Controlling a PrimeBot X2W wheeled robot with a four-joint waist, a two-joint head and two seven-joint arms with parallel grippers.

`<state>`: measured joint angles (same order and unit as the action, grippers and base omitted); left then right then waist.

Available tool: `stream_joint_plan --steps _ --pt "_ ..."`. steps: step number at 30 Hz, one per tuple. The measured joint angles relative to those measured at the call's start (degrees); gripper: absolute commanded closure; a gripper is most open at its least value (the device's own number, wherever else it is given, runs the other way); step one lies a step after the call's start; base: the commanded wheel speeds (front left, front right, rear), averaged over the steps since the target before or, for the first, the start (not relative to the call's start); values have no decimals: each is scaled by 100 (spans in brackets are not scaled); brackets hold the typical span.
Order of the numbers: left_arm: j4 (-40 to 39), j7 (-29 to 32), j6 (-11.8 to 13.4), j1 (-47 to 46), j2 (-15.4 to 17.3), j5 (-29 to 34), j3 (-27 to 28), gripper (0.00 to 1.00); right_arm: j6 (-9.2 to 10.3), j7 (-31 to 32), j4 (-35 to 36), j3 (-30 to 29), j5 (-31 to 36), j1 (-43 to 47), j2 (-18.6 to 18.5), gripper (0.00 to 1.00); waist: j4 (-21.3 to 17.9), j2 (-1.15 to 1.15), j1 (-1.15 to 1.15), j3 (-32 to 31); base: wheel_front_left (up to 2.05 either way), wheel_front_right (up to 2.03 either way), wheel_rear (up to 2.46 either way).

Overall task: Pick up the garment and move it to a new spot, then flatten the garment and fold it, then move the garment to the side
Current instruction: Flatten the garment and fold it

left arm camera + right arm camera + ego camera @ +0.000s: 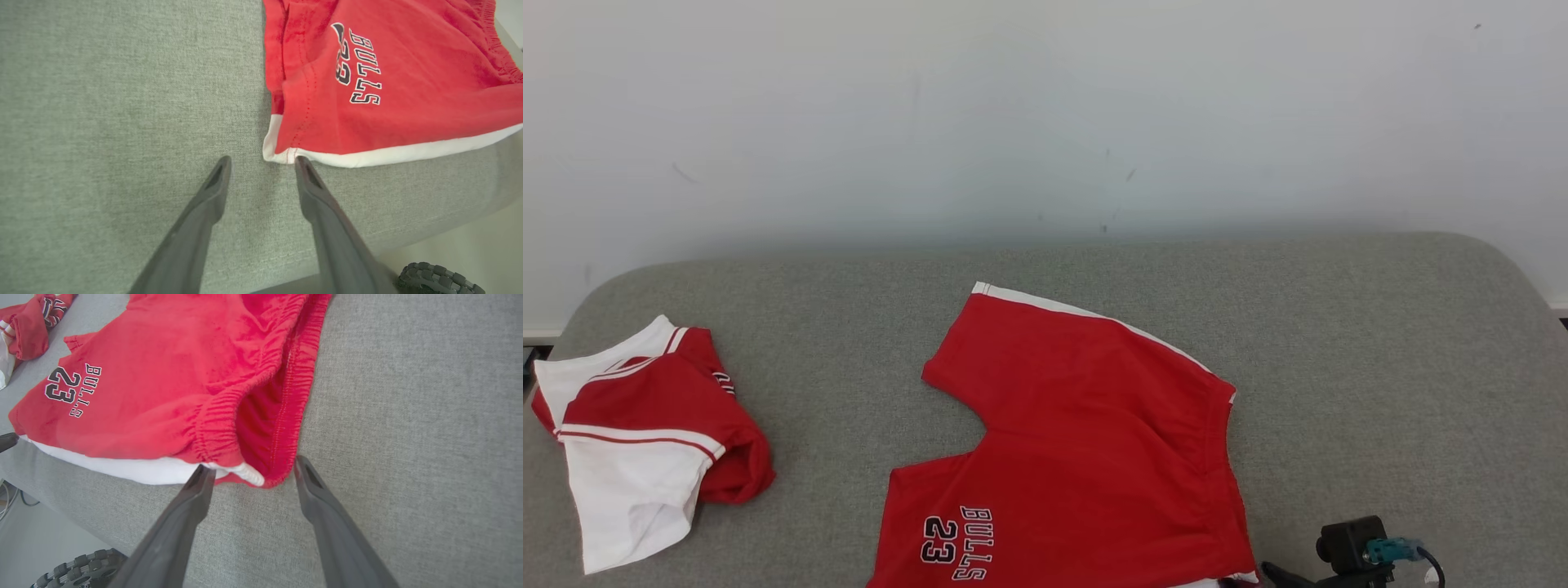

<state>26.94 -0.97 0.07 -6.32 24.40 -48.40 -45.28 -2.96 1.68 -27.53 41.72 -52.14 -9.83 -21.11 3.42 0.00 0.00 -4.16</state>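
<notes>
Red Bulls 23 shorts (1086, 441) lie flat on the grey fabric counter (1339, 343), near its front edge. My left claw (262, 161) gapes at the white-hemmed leg corner, my right claw (252, 467) at the waistband corner; both spread, gripping nothing.

Red, white-edged shorts (1086, 441) on a grey cushion (1339, 327).
</notes>
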Motion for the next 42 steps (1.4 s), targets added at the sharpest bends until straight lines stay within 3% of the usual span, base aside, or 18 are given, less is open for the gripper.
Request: stream_joint_plan --steps 6,14,19,31,35,42 --pt "-241 -108 49 51 41 -56 113 0 0 -55 254 -144 -90 47 -144 0 1 0 0 -11 0 0 0" --pt "-828 -328 255 210 326 -54 370 0 -14 -125 1147 -413 -401 595 -580 0 -1 0 0 -59 0 0 0" --pt "-1020 -427 372 383 486 -53 454 0 2 -124 1567 -498 -494 651 -628 0 -73 0 0 -67 0 0 0" --pt "-1452 -1256 704 506 532 344 1228 0 759 -1092 1900 -1199 30 433 -673 0 -294 0 0 -25 0 0 0" --pt "-1533 -1302 705 623 442 415 1564 0 861 -1452 2006 -1430 111 449 -666 0 -370 0 0 9 0 0 0" --pt "-1508 -1321 705 894 63 853 2265 0 996 -1532 2008 -1685 608 532 -776 0 -397 0 0 61 0 0 0"
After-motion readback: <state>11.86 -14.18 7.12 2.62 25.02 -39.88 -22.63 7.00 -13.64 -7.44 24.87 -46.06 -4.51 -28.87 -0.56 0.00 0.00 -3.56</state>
